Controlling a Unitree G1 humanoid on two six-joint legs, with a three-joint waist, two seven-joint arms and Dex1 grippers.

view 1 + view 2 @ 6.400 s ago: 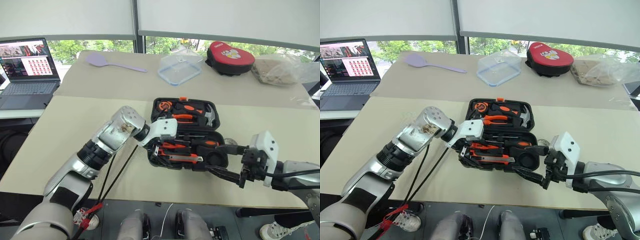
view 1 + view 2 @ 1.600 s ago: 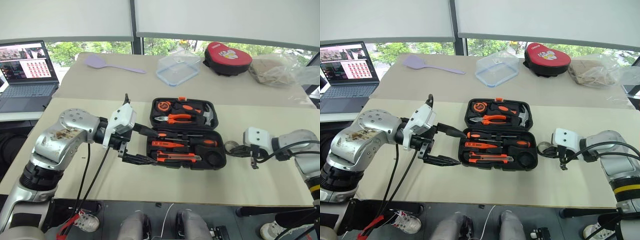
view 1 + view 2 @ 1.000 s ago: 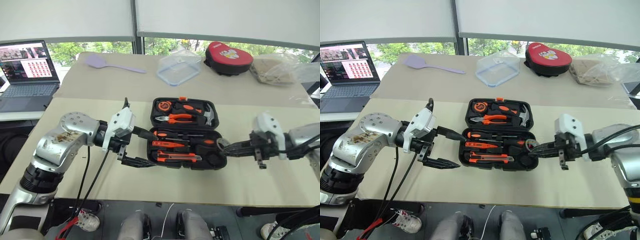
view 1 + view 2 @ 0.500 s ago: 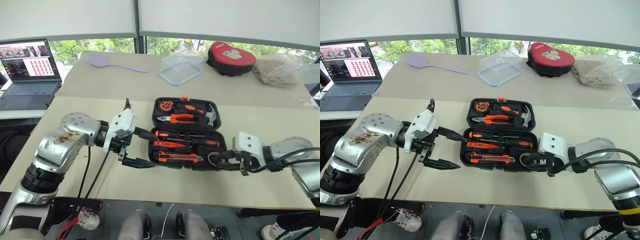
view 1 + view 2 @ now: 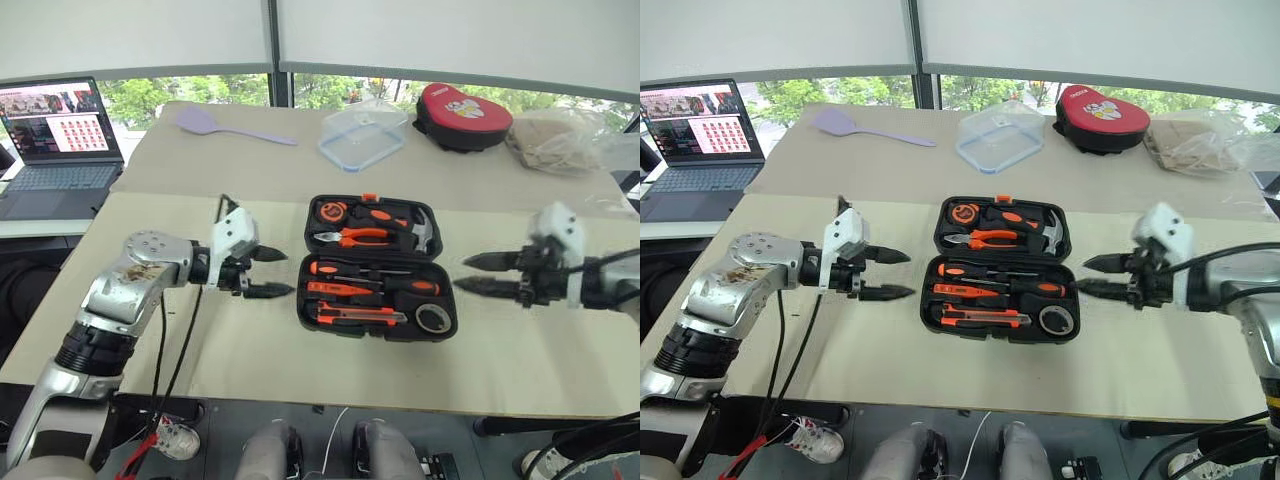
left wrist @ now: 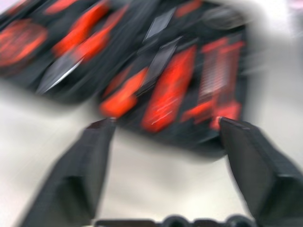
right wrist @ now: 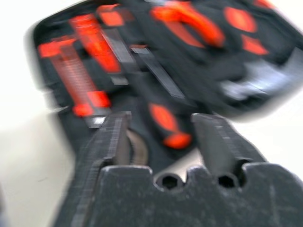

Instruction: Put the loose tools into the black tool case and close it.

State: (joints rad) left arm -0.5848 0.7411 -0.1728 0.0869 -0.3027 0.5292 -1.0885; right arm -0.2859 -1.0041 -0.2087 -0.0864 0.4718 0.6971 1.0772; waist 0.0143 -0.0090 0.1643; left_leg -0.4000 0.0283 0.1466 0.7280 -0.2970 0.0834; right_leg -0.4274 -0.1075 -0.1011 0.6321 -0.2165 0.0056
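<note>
Both my grippers pull back from black tool case [image 5: 377, 280]; left gripper [image 5: 274, 272] & right gripper [image 5: 476, 272] flank it, fingers apart, empty.

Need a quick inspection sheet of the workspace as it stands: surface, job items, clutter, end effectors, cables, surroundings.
Surface: beige table, two joined tops.
Job's things: black tool case lies open; screwdrivers, utility knife and tape roll sit in its near half; no loose tool seen.
Clutter: lilac spatula, clear plastic box, red-and-black pouch, plastic bag at far edge.
End effectors: left end effector and right end effector open, empty, flanking the case.
Cables: black cables along left arm.
Surroundings: laptop on side desk, windows behind.
</note>
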